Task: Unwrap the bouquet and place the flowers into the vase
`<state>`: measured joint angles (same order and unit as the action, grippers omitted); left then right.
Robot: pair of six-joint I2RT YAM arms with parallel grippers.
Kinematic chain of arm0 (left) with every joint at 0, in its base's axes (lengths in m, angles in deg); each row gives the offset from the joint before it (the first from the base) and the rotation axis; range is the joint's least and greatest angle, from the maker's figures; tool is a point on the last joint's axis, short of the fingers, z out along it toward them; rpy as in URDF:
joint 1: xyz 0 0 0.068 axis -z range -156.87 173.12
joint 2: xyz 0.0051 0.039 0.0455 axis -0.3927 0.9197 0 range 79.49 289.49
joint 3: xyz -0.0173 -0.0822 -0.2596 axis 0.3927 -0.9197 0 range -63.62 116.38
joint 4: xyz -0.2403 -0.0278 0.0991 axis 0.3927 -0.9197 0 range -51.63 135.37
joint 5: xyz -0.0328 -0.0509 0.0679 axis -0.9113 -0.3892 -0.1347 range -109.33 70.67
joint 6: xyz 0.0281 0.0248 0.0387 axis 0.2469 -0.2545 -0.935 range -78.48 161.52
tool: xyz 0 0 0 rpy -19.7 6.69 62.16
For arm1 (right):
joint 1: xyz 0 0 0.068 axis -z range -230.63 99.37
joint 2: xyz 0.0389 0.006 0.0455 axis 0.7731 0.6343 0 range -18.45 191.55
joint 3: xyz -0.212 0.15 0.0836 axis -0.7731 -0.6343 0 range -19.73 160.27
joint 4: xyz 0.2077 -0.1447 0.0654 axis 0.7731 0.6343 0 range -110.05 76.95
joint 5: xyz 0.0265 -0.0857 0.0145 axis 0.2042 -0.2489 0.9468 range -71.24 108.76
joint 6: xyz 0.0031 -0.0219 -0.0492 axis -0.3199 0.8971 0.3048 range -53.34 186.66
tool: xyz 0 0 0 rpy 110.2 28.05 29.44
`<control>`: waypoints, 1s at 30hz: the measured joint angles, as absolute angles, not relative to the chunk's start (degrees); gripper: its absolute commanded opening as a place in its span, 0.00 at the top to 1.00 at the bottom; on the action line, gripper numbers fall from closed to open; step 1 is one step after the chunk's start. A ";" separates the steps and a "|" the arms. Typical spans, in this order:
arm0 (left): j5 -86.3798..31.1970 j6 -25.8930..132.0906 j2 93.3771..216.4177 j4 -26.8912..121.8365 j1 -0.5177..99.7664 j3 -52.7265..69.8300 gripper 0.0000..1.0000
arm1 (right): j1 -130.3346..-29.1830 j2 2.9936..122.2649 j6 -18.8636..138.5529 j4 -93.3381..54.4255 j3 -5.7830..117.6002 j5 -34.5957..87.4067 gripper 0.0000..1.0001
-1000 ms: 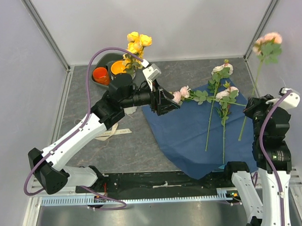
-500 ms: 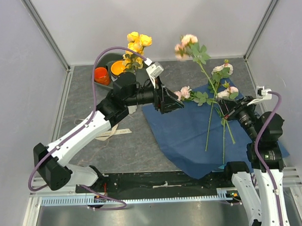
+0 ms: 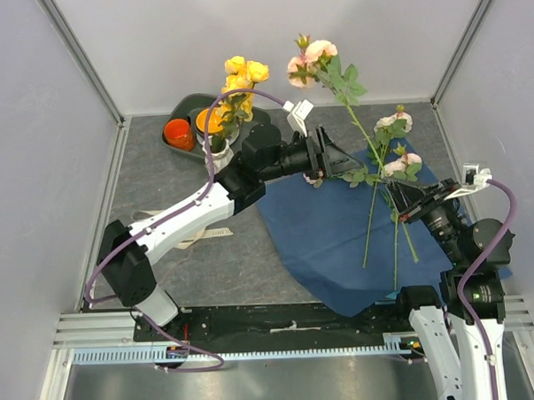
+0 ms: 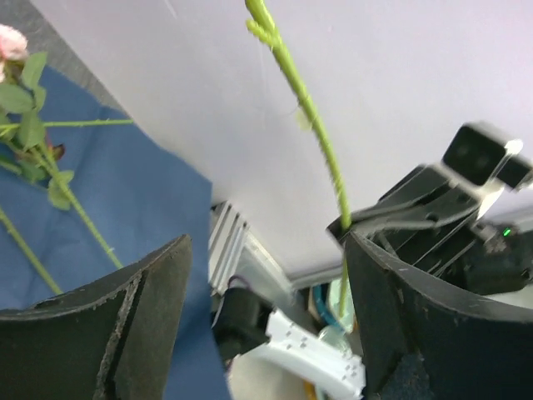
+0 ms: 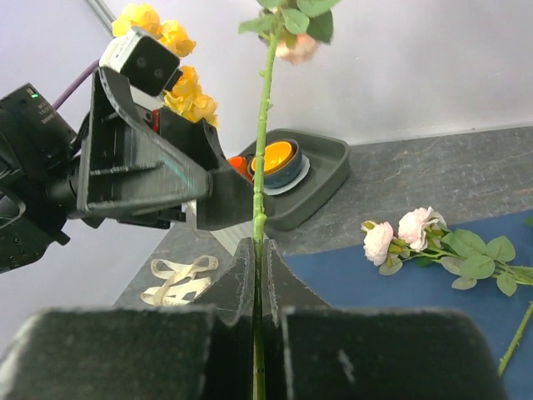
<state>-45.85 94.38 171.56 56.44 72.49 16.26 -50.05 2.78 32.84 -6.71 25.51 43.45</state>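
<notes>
My right gripper is shut on the lower stem of a pink flower, which stands tilted up and to the left over the table. The right wrist view shows the stem pinched between the closed fingers. My left gripper is open and reaches to the right, level with that stem. In the left wrist view the stem passes between the spread fingers, close to the right one. The white vase holds yellow flowers. Other pink flowers lie on the flat blue paper.
A dark grey tray with orange bowls sits at the back left beside the vase. The cream ribbon lies loose on the table left of the paper. Enclosure walls stand close on three sides.
The right arm swung its pink flower from the far right to the middle. The left arm reached right toward the stem and its jaws spread wider.
</notes>
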 measured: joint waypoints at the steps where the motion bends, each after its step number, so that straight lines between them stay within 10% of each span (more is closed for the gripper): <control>1: -44.35 95.60 172.00 56.75 73.10 17.31 0.22 | -50.05 2.61 32.84 -6.64 25.51 43.47 1.00; 30: -33.42 100.13 180.02 56.99 75.48 33.59 0.91 | -53.05 -4.08 35.66 -3.04 24.11 40.28 1.00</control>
